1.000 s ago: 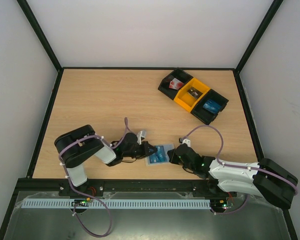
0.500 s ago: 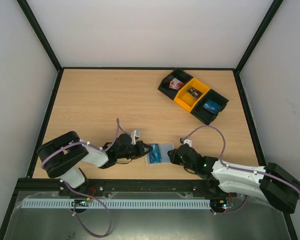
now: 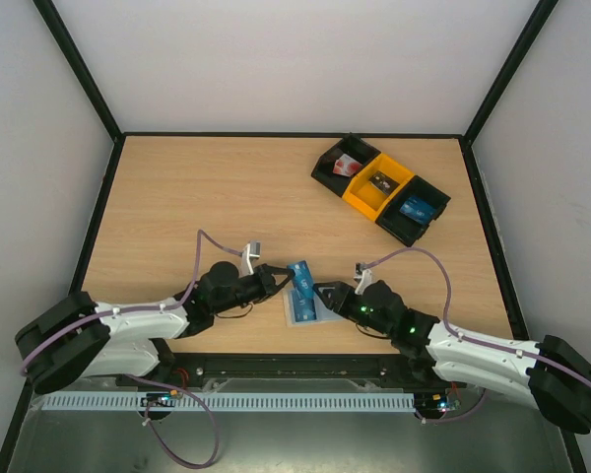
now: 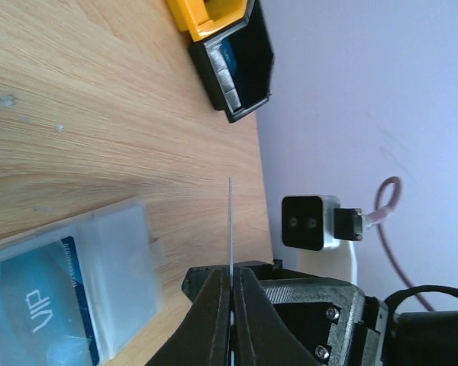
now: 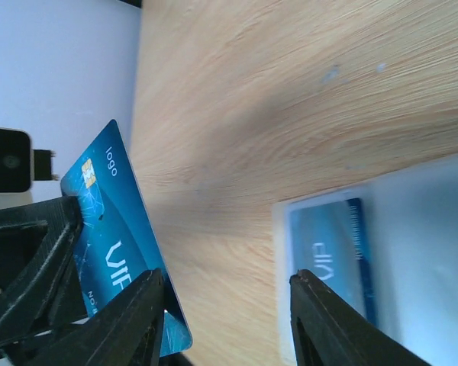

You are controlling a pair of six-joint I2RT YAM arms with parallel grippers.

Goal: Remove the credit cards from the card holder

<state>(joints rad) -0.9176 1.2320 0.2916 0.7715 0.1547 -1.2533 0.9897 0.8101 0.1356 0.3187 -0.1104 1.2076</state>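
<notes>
My left gripper [image 3: 281, 279] is shut on one bright-blue credit card [image 3: 298, 273] and holds it on edge above the table. In the left wrist view this card [image 4: 230, 221] shows as a thin line between the closed fingertips of the left gripper [image 4: 230, 271]. The translucent card holder [image 3: 303, 309] lies flat just below it, with a second blue card [image 5: 330, 252] inside one pocket. My right gripper [image 3: 325, 293] stands open above the holder. In the right wrist view its gripper [image 5: 227, 284] spans bare wood between the held card [image 5: 111, 229] and the holder [image 5: 412, 229].
A row of three bins sits at the back right: a black one [image 3: 340, 165] with a red-and-white item, a yellow one [image 3: 379, 184] with a small dark item, and a black one [image 3: 414, 209] with a blue card. The table's front edge lies just in front of the holder.
My left gripper has drawn a blue card out of the holder and lifted it. My right gripper has opened, let go of the holder and moved left.
</notes>
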